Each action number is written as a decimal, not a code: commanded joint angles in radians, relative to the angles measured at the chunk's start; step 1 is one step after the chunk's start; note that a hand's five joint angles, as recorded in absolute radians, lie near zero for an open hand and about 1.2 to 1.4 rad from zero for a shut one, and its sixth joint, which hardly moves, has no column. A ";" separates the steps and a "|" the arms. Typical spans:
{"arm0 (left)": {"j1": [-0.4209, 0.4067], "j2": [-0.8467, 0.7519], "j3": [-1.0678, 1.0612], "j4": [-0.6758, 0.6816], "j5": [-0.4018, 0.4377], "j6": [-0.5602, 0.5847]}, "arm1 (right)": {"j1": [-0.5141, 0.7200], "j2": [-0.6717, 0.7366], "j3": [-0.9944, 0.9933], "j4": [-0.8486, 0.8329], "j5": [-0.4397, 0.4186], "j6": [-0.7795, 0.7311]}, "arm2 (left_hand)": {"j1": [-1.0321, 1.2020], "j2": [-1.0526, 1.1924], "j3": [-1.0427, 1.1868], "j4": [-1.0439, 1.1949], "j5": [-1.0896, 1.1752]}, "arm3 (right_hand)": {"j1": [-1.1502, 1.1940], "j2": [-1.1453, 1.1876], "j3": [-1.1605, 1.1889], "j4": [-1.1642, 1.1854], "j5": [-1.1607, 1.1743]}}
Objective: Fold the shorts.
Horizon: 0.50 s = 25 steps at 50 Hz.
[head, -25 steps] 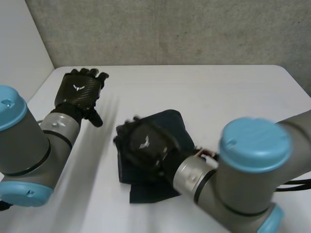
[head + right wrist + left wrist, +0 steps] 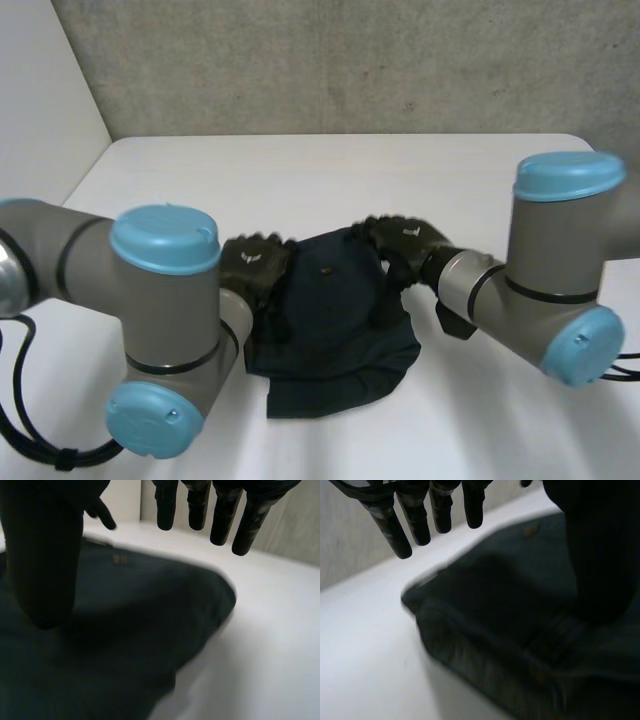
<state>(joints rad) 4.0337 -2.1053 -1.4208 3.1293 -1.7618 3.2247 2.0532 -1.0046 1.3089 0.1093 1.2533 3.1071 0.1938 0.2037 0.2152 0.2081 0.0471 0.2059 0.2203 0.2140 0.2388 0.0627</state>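
The dark navy shorts (image 2: pixel 330 325) lie in a folded bundle at the middle of the white table (image 2: pixel 330 170). My left hand (image 2: pixel 255 272) sits at the bundle's left edge and my right hand (image 2: pixel 402 245) at its right edge. In the left wrist view the fingers (image 2: pixel 415 520) are straight and hover over the shorts' (image 2: pixel 510 610) far edge, while the thumb hangs over the cloth. In the right wrist view the straight fingers (image 2: pixel 225 515) hang above the shorts' (image 2: pixel 125 630) edge, with the thumb held above the fabric. Neither hand grips the cloth.
A grey wall (image 2: pixel 350 60) rises behind the table's far edge, and a white panel (image 2: pixel 40 110) stands at the far left. Bare tabletop lies beyond and to both sides of the shorts.
My left hand came in from the table's far left to the shorts' left edge. My right hand moved off the top of the bundle to its right edge. The bundle looks much the same.
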 commanded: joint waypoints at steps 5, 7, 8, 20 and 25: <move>0.005 -0.053 -0.044 -0.034 -0.077 0.012 | 0.010 0.133 -0.056 0.053 0.100 -0.246 | 0.002 -0.008 -0.019 -0.012 -0.026 | -0.031 -0.046 -0.039 -0.064 -0.063; 0.005 -0.051 -0.046 -0.034 -0.077 0.013 | 0.010 0.129 -0.051 0.053 0.116 -0.268 | 0.002 -0.008 -0.019 -0.012 -0.026 | -0.031 -0.046 -0.039 -0.064 -0.063; 0.005 -0.048 -0.047 -0.034 -0.076 0.013 | 0.010 0.124 -0.048 0.053 0.117 -0.271 | 0.002 -0.008 -0.019 -0.012 -0.026 | -0.031 -0.046 -0.039 -0.064 -0.063; 0.022 0.186 0.006 -0.049 -0.059 0.021 | 0.024 -0.113 -0.030 -0.043 0.138 -0.171 | -0.010 -0.020 -0.031 -0.024 -0.037 | -0.031 -0.046 -0.039 -0.064 -0.063; 0.146 0.361 0.077 -0.089 0.021 0.021 | 0.021 -0.297 -0.034 -0.066 0.280 -0.068 | 0.002 -0.008 -0.019 -0.012 -0.026 | -0.031 -0.046 -0.039 -0.064 -0.063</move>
<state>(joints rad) 4.0624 -1.9554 -1.4234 3.0795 -1.8180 3.2448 2.0777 -1.1017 1.2765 0.0831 1.4020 2.9277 0.1765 0.2033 0.2152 0.2081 0.0469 0.1586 0.2009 0.2140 0.2388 0.0490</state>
